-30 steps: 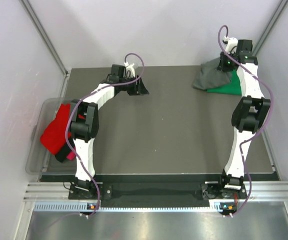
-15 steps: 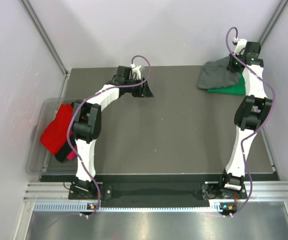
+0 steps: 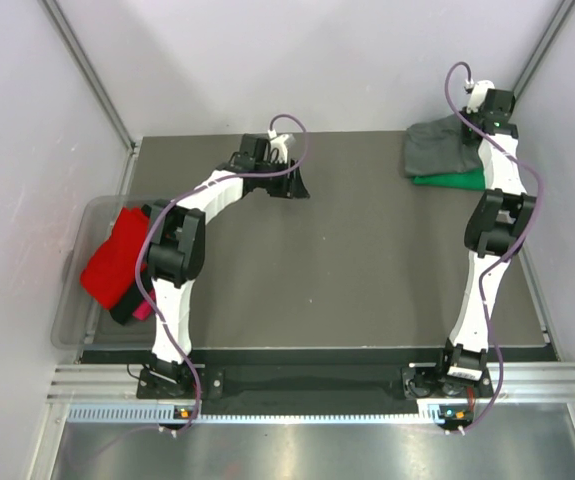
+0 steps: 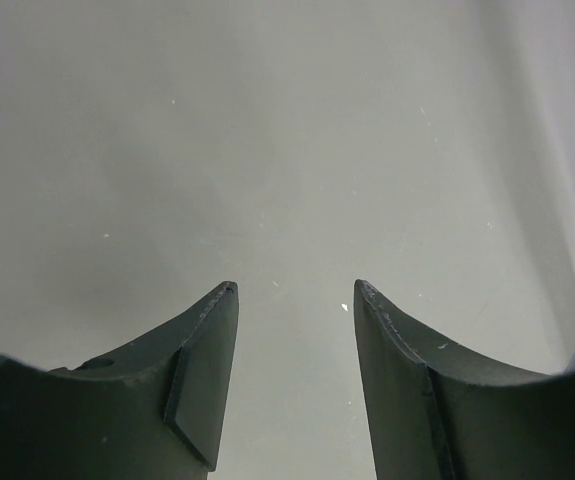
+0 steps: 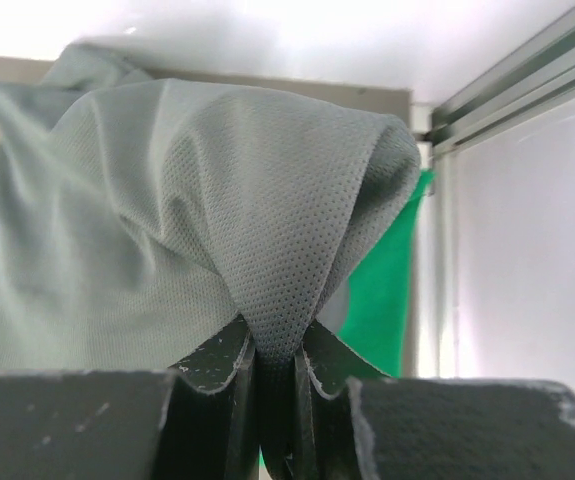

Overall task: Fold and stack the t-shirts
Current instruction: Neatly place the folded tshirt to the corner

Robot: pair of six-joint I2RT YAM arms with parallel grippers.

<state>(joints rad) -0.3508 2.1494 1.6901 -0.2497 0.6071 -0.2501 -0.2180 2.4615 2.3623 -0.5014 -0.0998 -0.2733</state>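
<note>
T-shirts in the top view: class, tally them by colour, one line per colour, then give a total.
Grey t-shirt: 1
Green t-shirt: 1
Red t-shirt: 1
Black t-shirt: 1, mostly hidden
Pink t-shirt: 1, only a sliver shows
Total: 5

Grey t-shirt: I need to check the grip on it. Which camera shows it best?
Right wrist: close up, the right gripper pinches a fold of the grey t-shirt. Top external shows it small, heaped over the green t-shirt. Left wrist shows none of it.
</note>
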